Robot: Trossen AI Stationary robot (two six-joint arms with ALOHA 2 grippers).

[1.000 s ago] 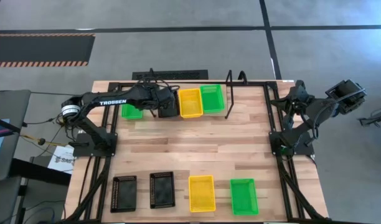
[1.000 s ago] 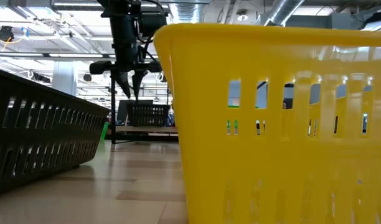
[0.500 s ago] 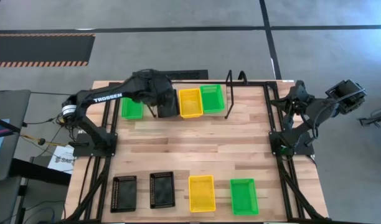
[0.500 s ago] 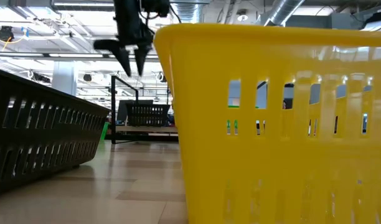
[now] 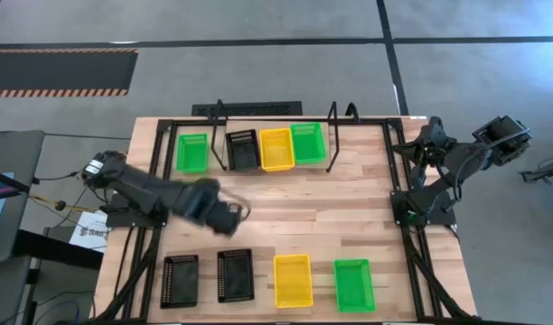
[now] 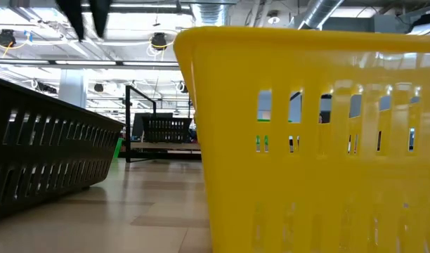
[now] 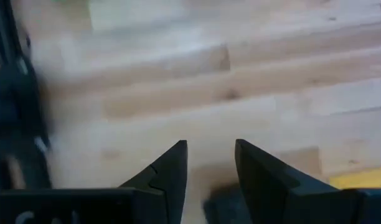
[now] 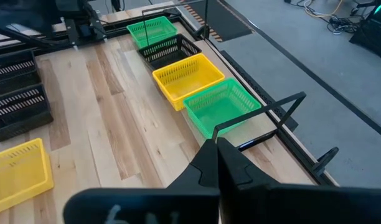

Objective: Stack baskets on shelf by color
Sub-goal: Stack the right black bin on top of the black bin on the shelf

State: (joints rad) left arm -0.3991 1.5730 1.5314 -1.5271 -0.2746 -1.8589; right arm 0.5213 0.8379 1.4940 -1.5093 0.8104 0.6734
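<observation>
My left gripper [image 5: 234, 213] hangs open over bare wood left of the table's middle, touching nothing; its wrist view shows the gap between the fingers [image 7: 210, 163]. On the shelf [image 5: 258, 170] at the far edge a black basket [image 5: 242, 149], a yellow basket [image 5: 276, 147] and a green basket [image 5: 307, 143] stand side by side. Another green basket [image 5: 192, 152] sits left of the shelf's left loop. Along the near edge stand two black baskets [image 5: 179, 280] [image 5: 234, 275], a yellow one [image 5: 293, 280] and a green one [image 5: 353, 284]. My right gripper [image 8: 216, 152] is shut, parked at the table's right edge [image 5: 432, 137].
Black frame rods run along the table's left and right sides [image 5: 159, 199] [image 5: 398, 181]. The shelf's upright loops [image 5: 220, 135] [image 5: 332, 135] stand at its ends. Bare wood [image 5: 304, 212] lies between the shelf and the near row. The low view is filled by the near yellow basket [image 6: 306, 140].
My left gripper has risen from just above the black basket on the shelf and swung fast toward the table's near edge, ending over the middle of the table. The black basket has stayed on the shelf beside the yellow one.
</observation>
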